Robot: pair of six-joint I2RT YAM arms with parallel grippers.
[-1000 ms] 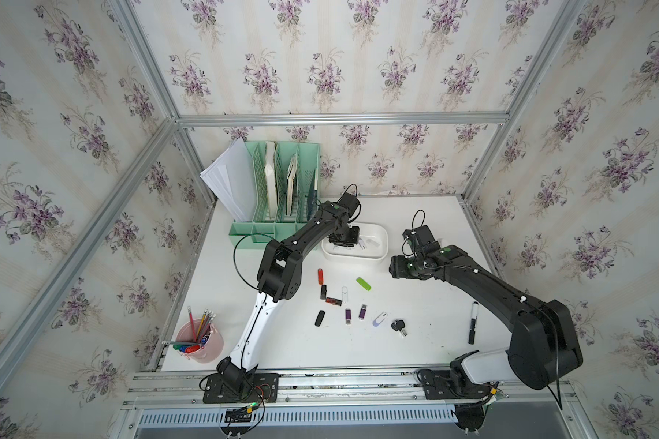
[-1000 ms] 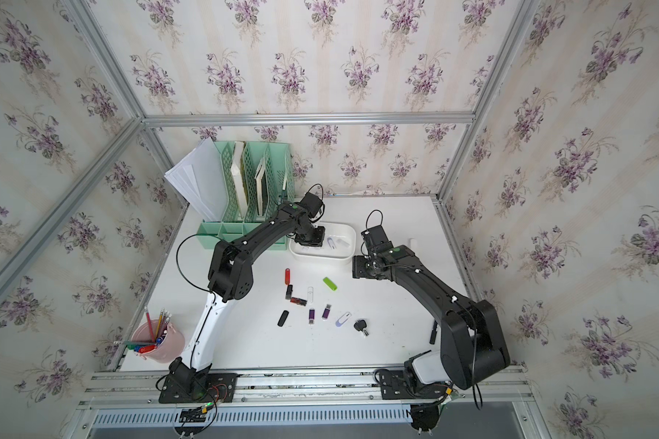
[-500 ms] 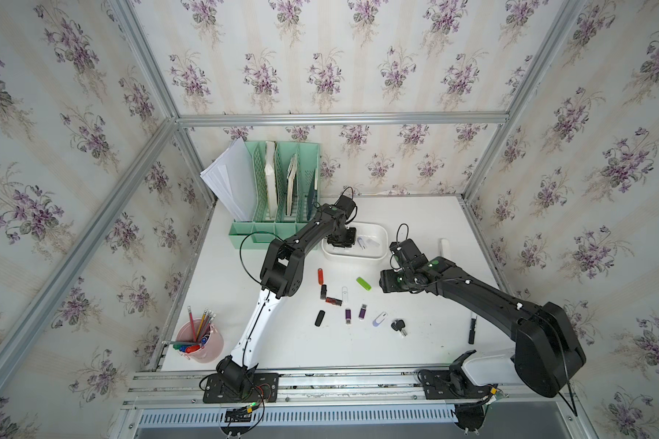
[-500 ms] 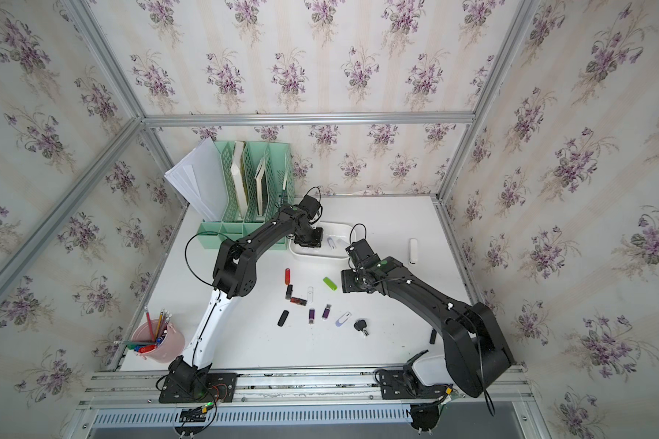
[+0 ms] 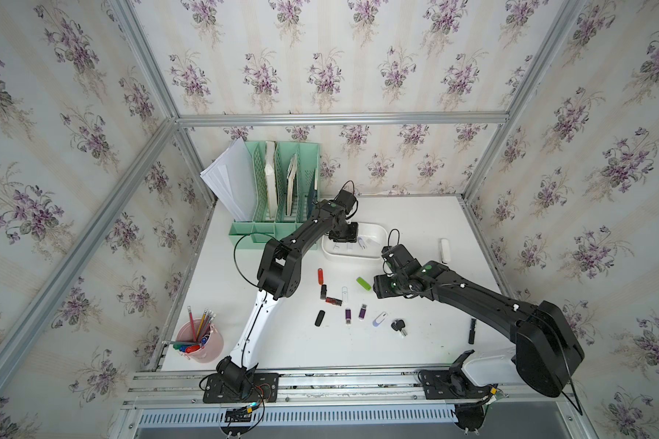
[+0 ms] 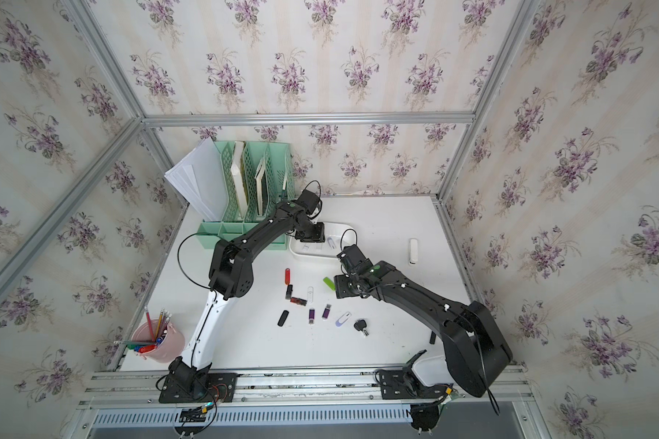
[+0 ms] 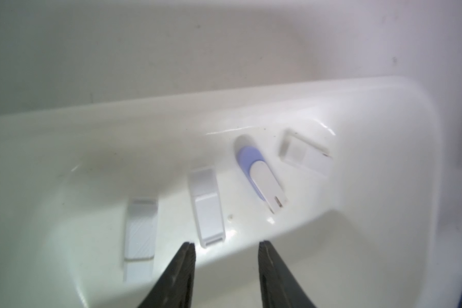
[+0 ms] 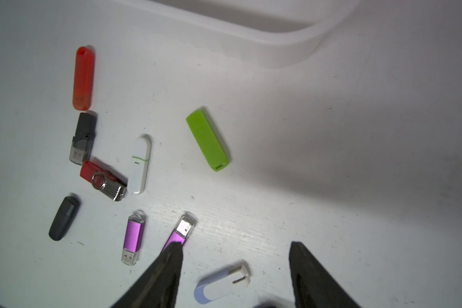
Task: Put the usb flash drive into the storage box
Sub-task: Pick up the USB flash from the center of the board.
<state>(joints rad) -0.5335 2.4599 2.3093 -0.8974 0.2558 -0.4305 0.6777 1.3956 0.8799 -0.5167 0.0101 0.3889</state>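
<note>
The storage box [image 7: 224, 98] stands near the back edge of the bench [image 5: 415, 342], about the middle of it. Four usb flash drives lie flat on its floor: a ribbed white drive [image 7: 142, 229], a plain white drive [image 7: 208, 205], a blue-and-white drive [image 7: 260, 176] and a pale clear one [image 7: 304, 153]. The left gripper [image 7: 226, 243] hangs low over the box with its jaws somewhat apart and nothing between them. The plain white drive lies just ahead of its fingertips, so I judge that this arm's step is the placing into the box, and that this drive is already delivered. The other drives are loose in the middle of the bench, and the task is far from finished. The right gripper [image 8: 236, 244] hovers above them with its jaws wide apart and empty. A second blue-and-white drive [image 8: 222, 284] lies below the gap, a purple drive [image 8: 180, 230] is partly hidden by one finger, and the green drive [image 8: 207, 140] lies farther ahead. I cannot tell which of these it aims at. The next move probably calls for the left arm to rise out of the box, and for the right gripper to come down with one jaw on each long side of a single drive, not touching its neighbour.
</note>
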